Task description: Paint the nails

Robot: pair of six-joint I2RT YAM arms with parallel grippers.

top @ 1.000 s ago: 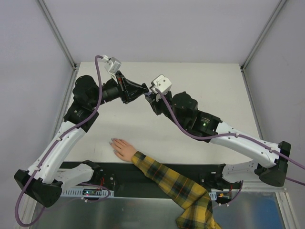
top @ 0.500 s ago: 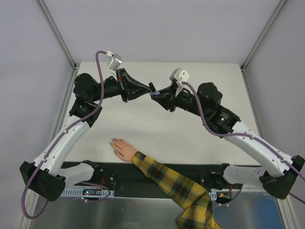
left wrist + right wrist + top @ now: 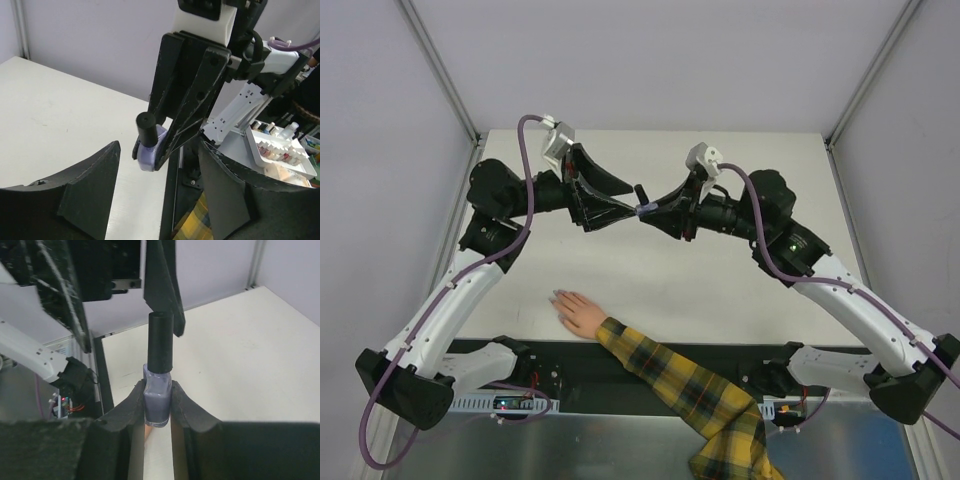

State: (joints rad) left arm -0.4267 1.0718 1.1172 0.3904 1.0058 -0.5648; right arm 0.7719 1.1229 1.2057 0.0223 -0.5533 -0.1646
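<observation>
The two arms meet above the middle of the table [image 3: 800, 165], well in from its far and side edges. The right claw [image 3: 157, 390] is clamped on a lilac bottle [image 3: 157, 405], held upright between its fingers with the black cap [image 3: 160, 342] sticking out. The left claw [image 3: 160, 145] faces it with fingers spread wide apart, one on each side of the cap, not touching. The hand [image 3: 578, 311] lies flat near the table's near edge, left of centre. Its nails [image 3: 557, 295] point left, well apart from the bottle, with a broad stretch of table between. The plaid sleeve [image 3: 680, 385] runs off over the near edge.
</observation>
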